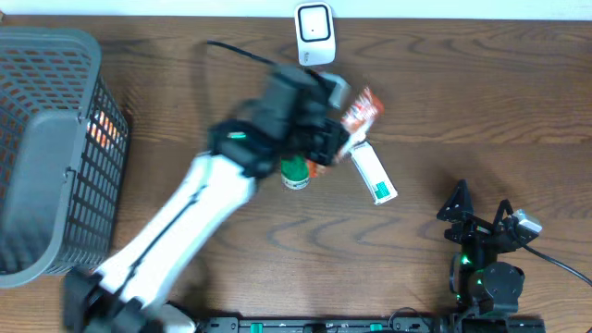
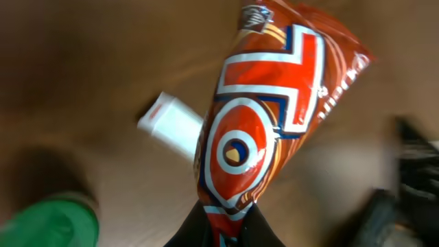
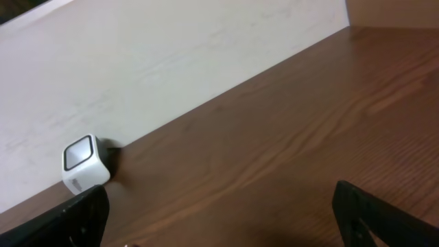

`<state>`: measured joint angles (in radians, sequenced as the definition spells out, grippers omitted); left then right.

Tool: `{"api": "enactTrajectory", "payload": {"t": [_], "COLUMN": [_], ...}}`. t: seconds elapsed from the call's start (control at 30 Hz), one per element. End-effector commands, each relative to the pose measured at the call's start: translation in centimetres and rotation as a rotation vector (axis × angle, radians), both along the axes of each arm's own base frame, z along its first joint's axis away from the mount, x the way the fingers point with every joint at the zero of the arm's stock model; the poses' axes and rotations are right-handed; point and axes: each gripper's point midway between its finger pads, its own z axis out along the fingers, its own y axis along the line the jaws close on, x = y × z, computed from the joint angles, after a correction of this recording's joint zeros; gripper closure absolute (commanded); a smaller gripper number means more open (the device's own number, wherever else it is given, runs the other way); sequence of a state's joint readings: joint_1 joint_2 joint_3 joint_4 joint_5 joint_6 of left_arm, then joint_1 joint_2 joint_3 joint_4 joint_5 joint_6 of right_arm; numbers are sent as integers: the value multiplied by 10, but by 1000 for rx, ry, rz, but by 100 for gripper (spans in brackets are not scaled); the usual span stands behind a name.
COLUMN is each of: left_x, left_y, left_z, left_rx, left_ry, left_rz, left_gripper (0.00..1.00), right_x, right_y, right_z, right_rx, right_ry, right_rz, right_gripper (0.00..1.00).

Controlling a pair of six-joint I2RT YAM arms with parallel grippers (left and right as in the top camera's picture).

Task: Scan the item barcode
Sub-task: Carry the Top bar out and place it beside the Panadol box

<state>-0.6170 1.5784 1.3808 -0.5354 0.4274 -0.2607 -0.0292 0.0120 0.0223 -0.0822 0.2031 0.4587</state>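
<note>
A: Brown wooden table [image 1: 407,83]. Far edge, centre: small white cube scanner [image 1: 314,34]. Left edge: grey plastic mesh basket [image 1: 55,55], something orange showing through its wall.

B: Noted. Mid-table: left gripper [image 1: 335,141], black on a white arm, pinches the lower end of an orange-red foil snack bag [image 1: 363,109]. Green-topped round container [image 1: 295,172] and white oblong box with green end [image 1: 374,174] lie just beside it.

A: Near right corner: black right gripper [image 1: 481,213], fingers spread.

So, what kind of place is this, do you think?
Probably a mock shop checkout on a wooden table: a white barcode scanner at the far edge, a grey mesh basket at one side, and packaged goods such as a snack bag.
</note>
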Motion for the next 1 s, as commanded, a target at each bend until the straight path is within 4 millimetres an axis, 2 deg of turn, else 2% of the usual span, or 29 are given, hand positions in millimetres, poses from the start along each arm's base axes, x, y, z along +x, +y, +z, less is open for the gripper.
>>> {"api": "enactTrajectory", "payload": {"t": [0.0,0.17,0.27,0.3,0.33,0.4,0.43,0.5,0.53,0.67,0.77,0.87,0.9,0.93,0.97], "left_x": [19,6,-4,-7,-9,-8,-8,-3,0,19,36,43,34,34,37], "left_y": [1,-10,-14,-17,-21,-34,-46,-63,-68,-62,-44,-22,2,18,44], "left_z": [-75,-156,-186,-192,-195,-192,-184,-159,-144,-65,11,105,151,165,179], "left_rx": [205,213,188,174,157,100,57,-14,-39,-120,-183,-199,-105,-49,21], "left_ry": [97,412,562,603,630,669,685,652,610,367,103,-316,-606,-696,-767], "left_rz": [295,662,855,901,924,914,860,745,705,601,515,307,149,139,194], "left_gripper": [92,92,93,93,89,64,61,23,16,15,14,1,2,2,2], "right_x": [0,0,0,0,0,0,0,0,0,0,0,0,0,0,0], "right_y": [1,1,1,1,1,1,1,1,1,1,1,1,1,1,1], "right_z": [0,0,0,0,0,0,0,0,0,0,0,0,0,0,0], "right_rx": [-15,-15,-15,-15,-15,-15,-15,-15,-15,-15,-15,-15,-15,-15,-15], "right_ry": [1,1,1,1,1,1,1,1,1,1,1,1,1,1,1], "right_rz": [1,1,1,2,1,1,1,1,1,1,1,1,1,1,1], "right_gripper": [1,1,1,1,1,1,1,1,1,1,1,1,1,1,1]}}
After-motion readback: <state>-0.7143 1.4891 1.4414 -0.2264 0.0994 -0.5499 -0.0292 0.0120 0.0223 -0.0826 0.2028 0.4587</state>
